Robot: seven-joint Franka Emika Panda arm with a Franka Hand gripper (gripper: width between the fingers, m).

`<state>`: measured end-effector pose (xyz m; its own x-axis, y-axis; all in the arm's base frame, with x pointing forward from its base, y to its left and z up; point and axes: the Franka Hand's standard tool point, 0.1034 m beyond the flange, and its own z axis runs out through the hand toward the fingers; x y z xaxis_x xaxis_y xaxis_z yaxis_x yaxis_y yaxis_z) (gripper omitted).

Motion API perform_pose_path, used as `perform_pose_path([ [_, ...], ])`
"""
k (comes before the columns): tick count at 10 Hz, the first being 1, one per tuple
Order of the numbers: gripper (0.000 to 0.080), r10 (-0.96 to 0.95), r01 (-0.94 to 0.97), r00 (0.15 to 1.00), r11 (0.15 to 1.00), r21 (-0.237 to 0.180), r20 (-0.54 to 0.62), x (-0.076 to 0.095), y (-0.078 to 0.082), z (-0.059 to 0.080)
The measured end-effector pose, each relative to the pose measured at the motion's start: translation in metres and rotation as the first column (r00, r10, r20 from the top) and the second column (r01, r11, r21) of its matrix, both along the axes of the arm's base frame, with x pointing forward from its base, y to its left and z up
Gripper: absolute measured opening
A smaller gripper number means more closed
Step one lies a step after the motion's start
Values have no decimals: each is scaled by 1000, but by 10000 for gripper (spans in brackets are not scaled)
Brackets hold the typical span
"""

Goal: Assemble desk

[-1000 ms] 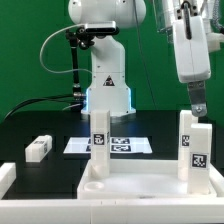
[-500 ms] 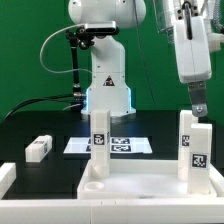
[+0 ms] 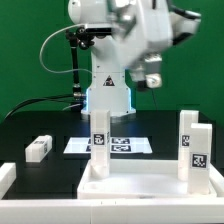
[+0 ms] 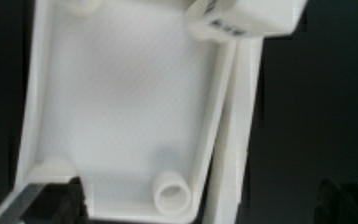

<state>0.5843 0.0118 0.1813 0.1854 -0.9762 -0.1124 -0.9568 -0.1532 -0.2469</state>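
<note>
Judging by three legs upright on the desk panel [image 3: 140, 183], you next fetch the loose leg [image 3: 38, 148]; the hand [image 3: 150, 80] hangs blurred aloft, its spread unreadable.

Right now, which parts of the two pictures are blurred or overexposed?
Exterior view: the arm's upper part and gripper are motion-blurred; the desk panel and its legs stay sharp. Wrist view: the whole picture is soft, and the white panel is washed out.

black table [image 3: 40, 125] | on it: desk panel [image 3: 140, 185], loose leg [image 3: 38, 148], marker board [image 3: 122, 146]
</note>
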Motion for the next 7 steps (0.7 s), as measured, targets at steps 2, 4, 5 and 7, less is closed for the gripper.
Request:
perform_pose_path([
  [2,649,132,-130,991,991,-33,39,-1,-18,15],
  [4,649,290,-285,956,955,-78,53,-1,-18,13],
  [5,649,358,-352,932,931,-99,57,-1,-18,13],
  [7,649,568,-552,821,816,-171,57,-7,-32,4],
])
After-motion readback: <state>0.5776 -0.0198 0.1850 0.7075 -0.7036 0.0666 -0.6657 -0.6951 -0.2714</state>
